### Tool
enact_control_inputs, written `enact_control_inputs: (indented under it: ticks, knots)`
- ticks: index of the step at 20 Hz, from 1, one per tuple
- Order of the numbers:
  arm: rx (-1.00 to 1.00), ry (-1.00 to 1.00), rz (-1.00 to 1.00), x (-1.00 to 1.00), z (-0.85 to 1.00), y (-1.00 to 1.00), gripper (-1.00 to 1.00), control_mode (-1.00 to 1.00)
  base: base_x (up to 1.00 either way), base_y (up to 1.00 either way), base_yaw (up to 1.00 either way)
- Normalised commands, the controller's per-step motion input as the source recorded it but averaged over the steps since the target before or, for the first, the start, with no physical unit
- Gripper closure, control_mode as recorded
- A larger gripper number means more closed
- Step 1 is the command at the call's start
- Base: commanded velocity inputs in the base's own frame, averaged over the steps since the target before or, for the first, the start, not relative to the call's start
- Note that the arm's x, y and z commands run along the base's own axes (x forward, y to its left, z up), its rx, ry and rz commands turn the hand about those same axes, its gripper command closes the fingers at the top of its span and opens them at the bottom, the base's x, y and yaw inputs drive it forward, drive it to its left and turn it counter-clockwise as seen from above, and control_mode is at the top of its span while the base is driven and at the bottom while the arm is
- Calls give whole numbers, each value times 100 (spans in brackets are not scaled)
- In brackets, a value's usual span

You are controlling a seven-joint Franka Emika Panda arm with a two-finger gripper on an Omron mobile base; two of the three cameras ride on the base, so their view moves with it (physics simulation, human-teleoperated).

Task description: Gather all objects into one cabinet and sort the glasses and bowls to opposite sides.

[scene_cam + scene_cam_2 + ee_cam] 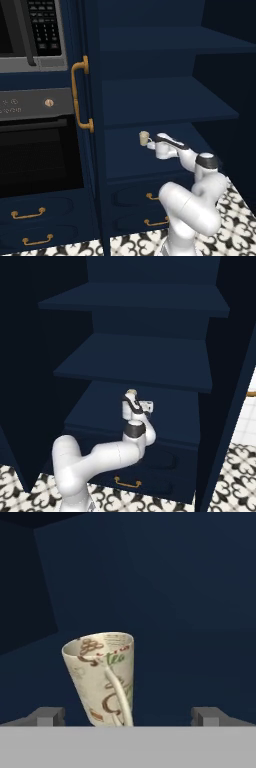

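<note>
Gripper (128, 716) fingers (47, 716) spread wide, cream mug (102, 677) upright between them, nearer the left finger, touching neither, on a shelf (150, 160) of the tall navy cabinet.

Premises are a domestic kitchen, computer-rendered. On the left of the left base view, a built-in microwave (30, 32) with a keypad sits above a wall oven (37, 145) with a dark glass door and a control panel carrying a round knob. Beside these stands a tall navy cabinet unit (165, 100), open, with several shelves one above another and a vertical brass handle (80, 95) on its edge. Navy drawers (35, 220) with curved brass pulls run below the oven and below the shelves. The floor (235, 210) is laid in black-and-white patterned tile. A cream printed mug (102, 677) stands on the lowest shelf.
</note>
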Motion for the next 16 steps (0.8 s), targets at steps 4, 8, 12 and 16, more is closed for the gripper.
enact_control_inputs:
  ticks: [4,8,12,16]
  knots:
    - [0,0,0,12,-21,0,-100,-100,0,0,0]
    - [0,0,0,4,-21,0,-100,-100,0,0,0]
    - [0,0,0,3,-17,4,-100,-100,0,0,0]
    - [0,0,0,13,-18,18,-100,-100,0,0,0]
